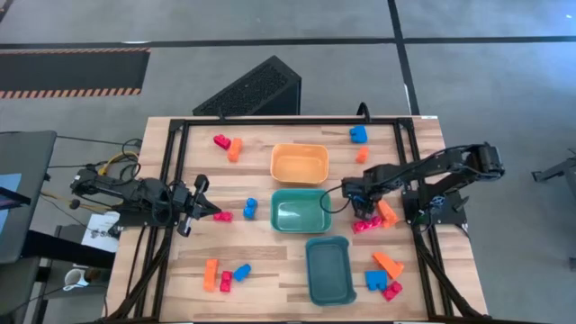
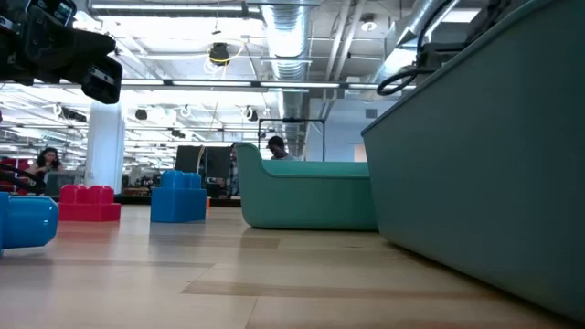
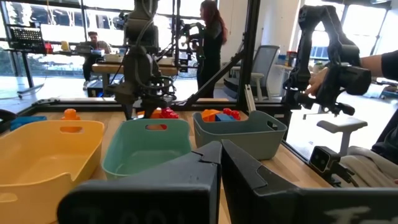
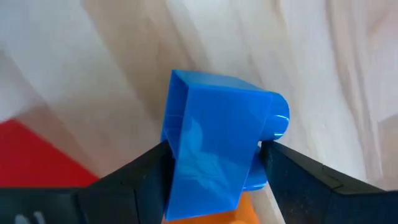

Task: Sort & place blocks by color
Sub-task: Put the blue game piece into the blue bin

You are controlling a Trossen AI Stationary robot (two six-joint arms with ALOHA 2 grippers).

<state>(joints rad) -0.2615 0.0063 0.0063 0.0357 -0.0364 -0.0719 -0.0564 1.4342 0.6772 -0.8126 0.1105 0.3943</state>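
My right gripper (image 1: 363, 205) points down at the table, right of the light teal bin (image 1: 301, 211). It is open, and its fingers stand close on either side of a blue block (image 4: 217, 137). That block lies by a red-pink block (image 1: 364, 226) and against an orange block (image 1: 388, 213). The high view hides the blue block under the gripper. My left gripper (image 1: 214, 212) is shut and waits level at the table's left, near a red-pink block (image 1: 222, 216) and a blue block (image 1: 250, 207). My right gripper comes at the blue block from above, one finger (image 4: 146, 171) beside each of two opposite sides. Whether the fingers touch the block, I cannot tell.
An orange bin (image 1: 299, 165) stands beyond the light teal one, and a dark teal bin (image 1: 328, 270) stands nearer. More blocks lie in groups at the far left (image 1: 229, 146), far right (image 1: 358, 135), near left (image 1: 225, 274) and near right (image 1: 385, 277). A black frame runs around the table.
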